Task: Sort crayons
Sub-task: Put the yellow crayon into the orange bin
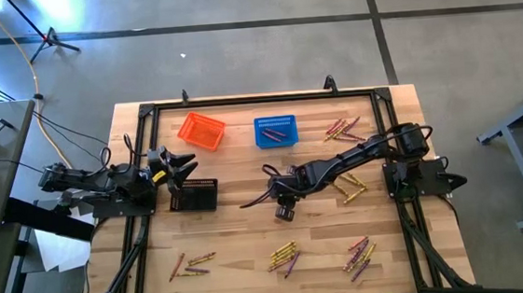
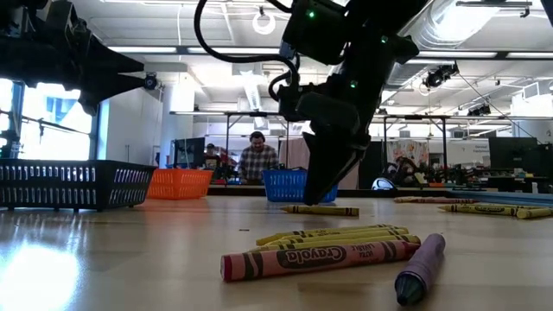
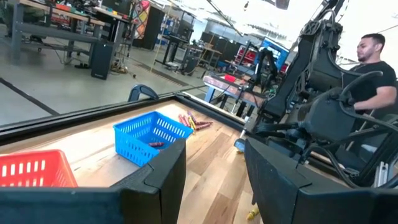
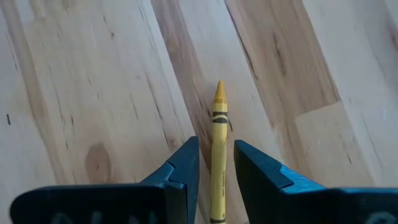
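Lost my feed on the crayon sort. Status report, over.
Right gripper low at table centre, fingers astride a yellow crayon. Left gripper open, waiting above black basket. Nothing in the way.
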Controlling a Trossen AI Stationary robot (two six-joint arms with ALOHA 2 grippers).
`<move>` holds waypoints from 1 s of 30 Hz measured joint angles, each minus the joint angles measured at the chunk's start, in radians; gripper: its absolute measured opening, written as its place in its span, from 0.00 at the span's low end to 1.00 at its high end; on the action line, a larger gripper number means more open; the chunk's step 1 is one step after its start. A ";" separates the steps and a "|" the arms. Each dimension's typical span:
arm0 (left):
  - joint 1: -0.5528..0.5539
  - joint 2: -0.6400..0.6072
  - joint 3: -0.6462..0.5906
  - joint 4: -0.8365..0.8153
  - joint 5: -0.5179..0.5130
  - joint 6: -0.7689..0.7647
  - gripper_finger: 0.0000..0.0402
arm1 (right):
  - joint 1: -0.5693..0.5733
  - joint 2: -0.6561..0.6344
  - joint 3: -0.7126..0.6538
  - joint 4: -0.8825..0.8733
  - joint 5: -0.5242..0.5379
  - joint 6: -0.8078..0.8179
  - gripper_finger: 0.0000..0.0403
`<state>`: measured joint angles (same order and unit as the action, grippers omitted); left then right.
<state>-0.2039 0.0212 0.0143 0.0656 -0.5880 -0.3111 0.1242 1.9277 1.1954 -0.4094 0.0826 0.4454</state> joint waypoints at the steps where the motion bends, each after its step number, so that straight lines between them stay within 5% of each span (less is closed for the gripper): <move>1: 0.000 0.000 0.000 0.000 0.000 0.000 0.38 | 0.000 0.000 0.000 -0.002 0.000 0.000 0.21; 14: 0.000 0.000 0.000 -0.001 0.002 0.000 0.38 | -0.009 0.040 0.004 0.005 0.015 -0.026 0.20; 22: 0.000 0.000 0.000 0.000 0.002 0.000 0.38 | -0.034 0.045 0.004 0.026 0.002 -0.036 0.03; 30: 0.000 0.000 0.000 0.000 0.002 0.000 0.38 | -0.060 -0.005 -0.003 -0.013 0.014 -0.109 0.02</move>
<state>-0.2035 0.0212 0.0143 0.0658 -0.5865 -0.3107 0.0643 1.9230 1.1923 -0.4222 0.0964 0.3367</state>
